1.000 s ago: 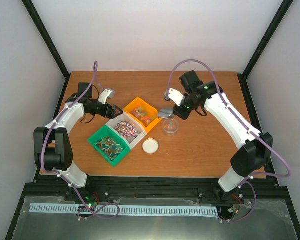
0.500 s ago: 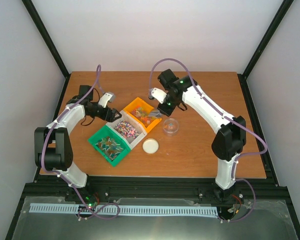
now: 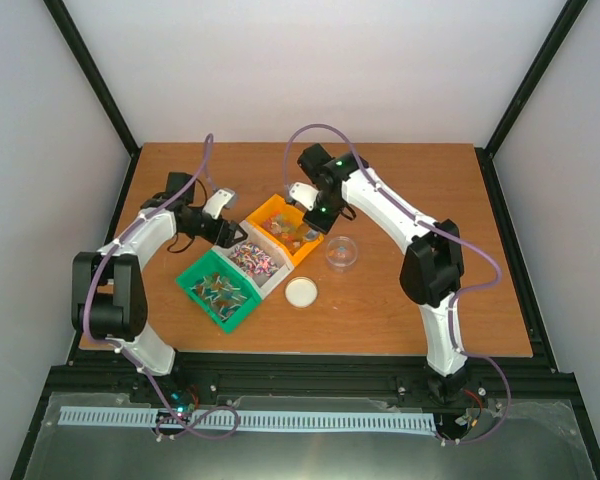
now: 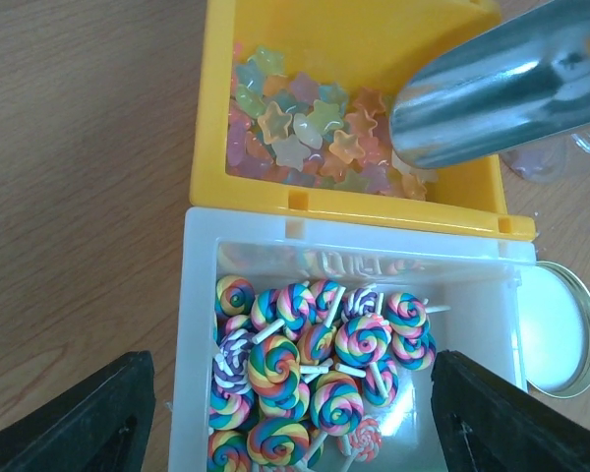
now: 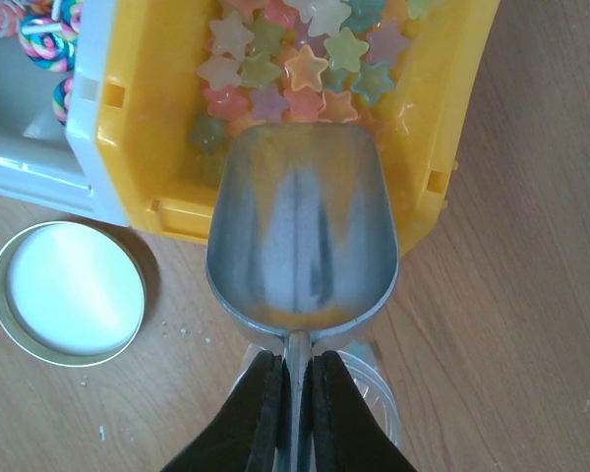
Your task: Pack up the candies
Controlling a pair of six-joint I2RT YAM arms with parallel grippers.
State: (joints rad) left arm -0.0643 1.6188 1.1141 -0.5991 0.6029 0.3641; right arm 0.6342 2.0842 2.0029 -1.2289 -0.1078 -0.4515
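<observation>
Nearest the front edge of the bench (image 3: 420,300), about midway along it, a round white lid (image 3: 301,292) lies flat. A green bin (image 3: 218,290) sits to its left; what it holds is too small to make out. From there a row of three touching bins runs slantwise toward the far edge. The middle one is a white bin (image 3: 255,260) full of swirled lollipops (image 4: 305,364).

The left pincer (image 4: 295,423) hangs over this white bin, released, its two black fingers spread wide with nothing between them.

Just right of the row, a little farther back than the lid, stands a clear jar (image 3: 341,251), open at the top.

Farthest in the row is the yellow bin (image 3: 284,228), and the candies (image 5: 295,59) are here: small star-shaped pieces in pink, orange, yellow and pale tones, heaped on the bin's floor.

The right pincer (image 5: 293,388) is clenched on the thin handle of a metal scoop (image 5: 300,236). The scoop's long axis runs straight out from the pincer, across the bin's wall, with its rounded mouth facing the heap. The bowl looks empty. Its front lip sits at the near fringe of the stars, and most of the heap lies straight ahead along that same axis.

The step in hand looks like filling the scoop, so the next move is probably a push forward and down along the handle's line. The right arm is already in place for this, while the left is one bin over, with the jar close behind the scoop for tipping out
</observation>
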